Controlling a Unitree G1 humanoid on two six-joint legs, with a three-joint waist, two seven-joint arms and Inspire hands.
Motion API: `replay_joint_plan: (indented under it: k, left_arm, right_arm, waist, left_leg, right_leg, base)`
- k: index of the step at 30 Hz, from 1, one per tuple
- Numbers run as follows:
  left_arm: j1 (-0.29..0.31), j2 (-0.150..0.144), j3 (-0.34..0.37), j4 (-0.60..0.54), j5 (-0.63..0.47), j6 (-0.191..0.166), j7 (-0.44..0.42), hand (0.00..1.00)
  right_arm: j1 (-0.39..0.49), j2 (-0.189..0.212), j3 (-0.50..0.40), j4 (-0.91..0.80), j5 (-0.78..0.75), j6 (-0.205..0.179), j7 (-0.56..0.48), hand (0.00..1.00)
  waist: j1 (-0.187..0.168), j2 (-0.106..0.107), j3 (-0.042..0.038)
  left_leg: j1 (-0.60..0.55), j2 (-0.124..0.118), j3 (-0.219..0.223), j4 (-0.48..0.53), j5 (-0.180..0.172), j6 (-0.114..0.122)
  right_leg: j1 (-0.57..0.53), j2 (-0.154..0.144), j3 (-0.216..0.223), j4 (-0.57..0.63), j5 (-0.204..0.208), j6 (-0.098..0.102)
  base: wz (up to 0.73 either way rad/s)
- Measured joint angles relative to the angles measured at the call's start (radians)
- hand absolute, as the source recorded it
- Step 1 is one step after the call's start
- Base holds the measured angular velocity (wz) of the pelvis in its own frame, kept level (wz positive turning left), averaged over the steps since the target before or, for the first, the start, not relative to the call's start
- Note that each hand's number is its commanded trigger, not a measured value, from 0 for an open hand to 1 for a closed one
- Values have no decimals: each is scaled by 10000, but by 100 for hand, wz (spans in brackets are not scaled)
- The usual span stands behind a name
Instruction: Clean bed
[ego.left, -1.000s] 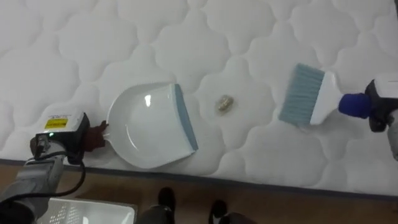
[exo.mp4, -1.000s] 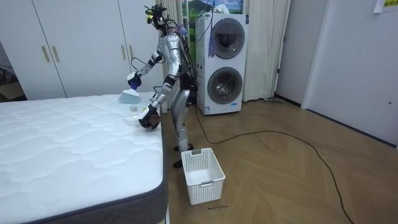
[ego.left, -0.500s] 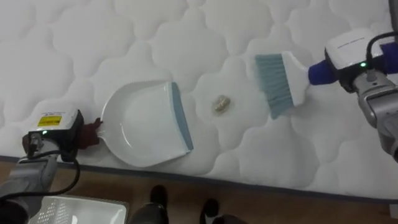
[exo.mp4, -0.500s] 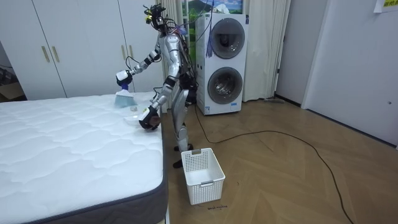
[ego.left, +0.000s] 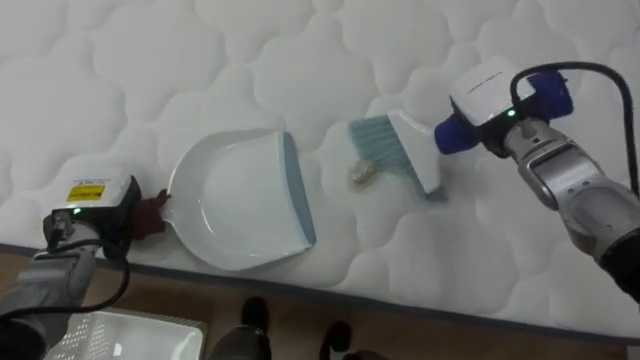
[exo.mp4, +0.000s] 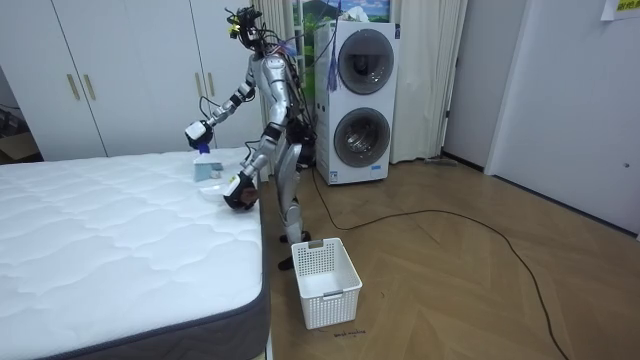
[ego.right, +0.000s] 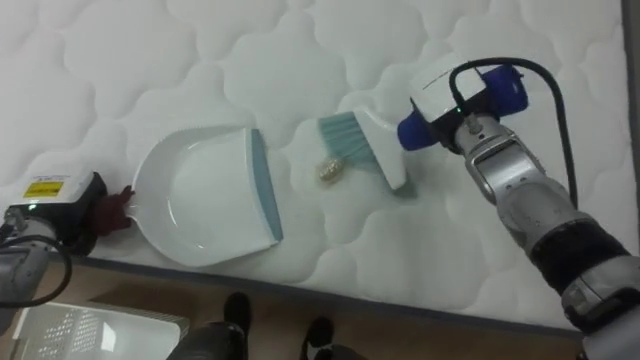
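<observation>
A white dustpan (ego.left: 235, 205) with a blue-grey lip lies flat on the quilted white mattress (ego.left: 130, 70), near its front edge. My left hand (ego.left: 98, 205) is shut on its dark handle at the pan's left end. A small beige crumpled scrap (ego.left: 362, 173) rests on the mattress just right of the lip. My right hand (ego.left: 488, 100) is shut on the blue handle of a white brush (ego.left: 412, 157). Its pale blue bristles (ego.left: 370, 138) touch the mattress right behind the scrap. In the room view I stand at the bed's corner, with the brush (exo.mp4: 206, 166) out over the bed.
The mattress's grey front edge (ego.left: 420, 300) runs along the bottom, with wooden floor below. A white slatted basket (exo.mp4: 328, 281) stands on the floor by my feet. Stacked washing machines (exo.mp4: 365, 100) and white wardrobes (exo.mp4: 120, 70) are behind me.
My right hand has swept the brush leftward across the mattress, from well right of the scrap to right against it. The dustpan and left hand have stayed put.
</observation>
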Motion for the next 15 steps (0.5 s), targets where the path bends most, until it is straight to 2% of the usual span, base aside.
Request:
replay_joint_plan:
  k: [8,15]
  left_arm:
    - [-14,-69,-43,5,-1,134,-174,100]
    - [-12,-80,-40,-8,40,189,-404,100]
  right_arm:
    - [118,33,189,-504,683,34,1208,100]
    - [389,244,195,-623,2262,32,2763,100]
  waist:
    - [135,173,-7]
    - [154,382,-46]
  left_leg:
    - [46,152,50,36,-20,-39]
    - [110,129,93,-29,-15,-68]
  right_leg:
    - [159,268,-4,-320,161,-58]
    - [116,275,100,-288,163,-64]
  base:
    - [-5]
    - [-5]
